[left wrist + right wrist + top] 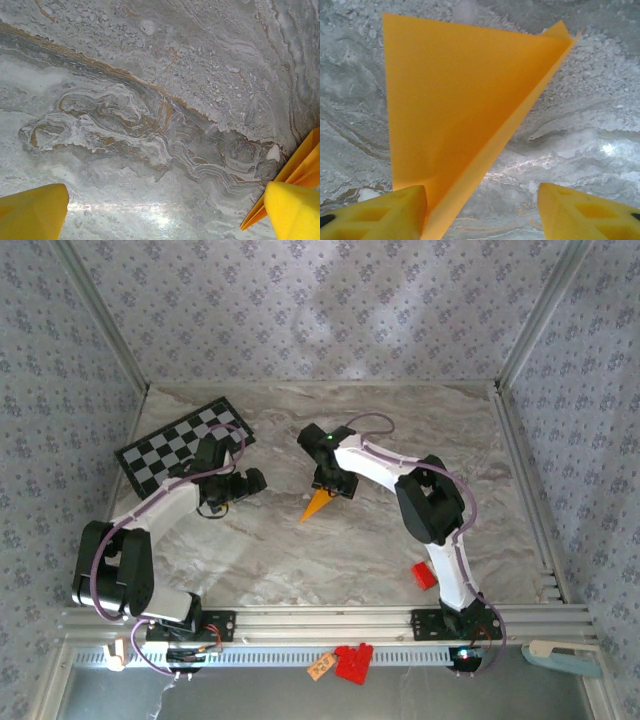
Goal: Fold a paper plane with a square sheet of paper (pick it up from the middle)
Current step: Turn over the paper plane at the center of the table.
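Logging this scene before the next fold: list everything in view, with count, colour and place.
paper plane: one, orange-yellow, folded to a point, mid-table
checkered board: one, black and white, far left of the table
red block: one, red, near right, beside the right arm
red piece: one, red, on the front rail
tag: one, orange, beside the red piece
table: one, grey marble pattern
walls: three, grey floral print, around the table
left fingers: two, yellow, spread wide over bare table
right fingers: two, yellow, apart, plane against one
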`<control>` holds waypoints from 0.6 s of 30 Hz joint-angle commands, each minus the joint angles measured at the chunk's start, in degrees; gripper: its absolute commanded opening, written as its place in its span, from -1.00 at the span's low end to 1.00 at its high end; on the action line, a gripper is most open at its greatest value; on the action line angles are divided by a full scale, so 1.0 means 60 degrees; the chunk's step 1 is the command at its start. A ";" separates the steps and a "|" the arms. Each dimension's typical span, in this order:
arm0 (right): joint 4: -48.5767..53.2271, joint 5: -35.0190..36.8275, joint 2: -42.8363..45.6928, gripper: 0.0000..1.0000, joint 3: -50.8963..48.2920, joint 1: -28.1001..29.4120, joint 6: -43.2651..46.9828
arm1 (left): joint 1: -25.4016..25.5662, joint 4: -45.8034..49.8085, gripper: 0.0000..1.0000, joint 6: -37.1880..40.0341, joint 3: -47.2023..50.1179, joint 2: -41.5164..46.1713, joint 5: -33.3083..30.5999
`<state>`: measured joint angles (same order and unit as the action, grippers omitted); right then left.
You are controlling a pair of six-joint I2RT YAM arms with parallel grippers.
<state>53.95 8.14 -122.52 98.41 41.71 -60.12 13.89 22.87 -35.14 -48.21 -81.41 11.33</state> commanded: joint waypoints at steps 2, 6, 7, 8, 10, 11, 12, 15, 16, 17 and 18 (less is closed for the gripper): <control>0.0673 0.0738 0.0311 0.14 0.0063 0.0163 -0.0409 | -0.0088 -0.0163 1.00 0.0152 0.0022 -0.0068 0.0279; 0.0545 0.0543 0.0283 0.02 -0.0064 0.0165 -0.0482 | -0.0103 -0.0197 1.00 0.0132 -0.0056 -0.0143 0.0330; 0.0500 0.0474 0.0300 -0.04 -0.0122 0.0164 -0.0525 | -0.0115 -0.0196 0.99 0.0128 -0.0078 -0.0163 0.0339; 0.0444 0.0385 0.0293 -0.08 -0.0169 0.0160 -0.0527 | -0.0118 -0.0194 1.00 0.0128 -0.0094 -0.0175 0.0347; 0.0412 0.0227 0.0285 -0.21 -0.0215 0.0146 -0.0529 | -0.0118 -0.0141 0.99 0.0128 -0.0110 -0.0199 0.0352; 0.0416 0.0231 0.0293 -0.26 -0.0215 0.0145 -0.0542 | -0.0118 -0.0123 1.00 0.0136 -0.0139 -0.0189 0.0352; 0.0400 0.0233 0.0314 -0.33 -0.0223 0.0139 -0.0539 | -0.0132 -0.0108 1.00 0.0132 -0.0147 -0.0185 0.0352; 0.0337 0.0276 0.0402 -0.54 -0.0223 0.0117 -0.0514 | -0.0146 -0.0078 1.00 0.0114 -0.0165 -0.0172 0.0393; 0.0329 0.0283 0.0435 -0.60 -0.0203 0.0122 -0.0463 | -0.0140 -0.0075 1.00 0.0114 -0.0179 -0.0153 0.0411; 0.0303 0.0311 0.0465 -0.65 -0.0174 0.0109 -0.0366 | -0.0158 -0.0059 1.00 0.0100 -0.0185 -0.0158 0.0418; 0.0323 0.0368 0.0515 -0.69 -0.0119 0.0117 -0.0263 | -0.0162 -0.0055 1.00 0.0085 -0.0187 -0.0140 0.0411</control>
<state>55.02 9.26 -122.26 97.62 42.52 -61.91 13.47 22.37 -35.11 -48.21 -82.00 12.67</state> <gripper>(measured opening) 0.167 0.998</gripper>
